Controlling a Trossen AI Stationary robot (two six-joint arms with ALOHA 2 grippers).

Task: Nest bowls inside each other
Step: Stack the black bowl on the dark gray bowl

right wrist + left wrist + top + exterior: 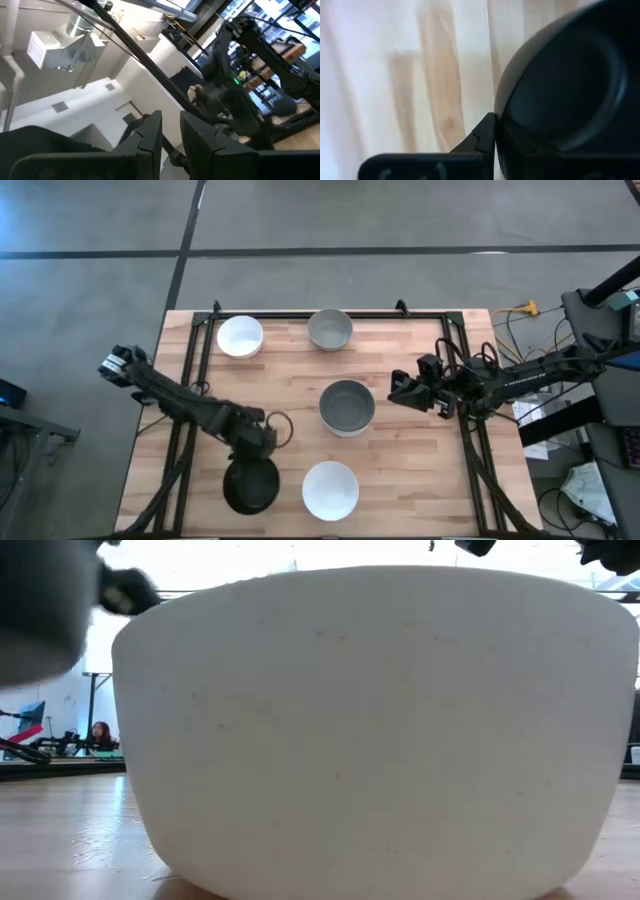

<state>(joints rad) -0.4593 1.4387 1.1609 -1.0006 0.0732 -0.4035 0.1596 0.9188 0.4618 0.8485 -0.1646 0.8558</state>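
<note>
Black bowl (251, 486) round, smooth, clamped by left gripper (258, 448).

Even daylight; the white bowl (375, 730) looms blurred, backlit by bright windows.

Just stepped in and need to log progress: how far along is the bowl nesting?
Barely started. Only the middle grey bowl looks nested, in a white one: in the high view the other four bowls are apart. In hand: the left gripper is shut on the black bowl at its rim. The right gripper waits beside the middle grey bowl. Left: stacking the rest, including the far grey bowl, far white bowl and near white bowl.
</note>
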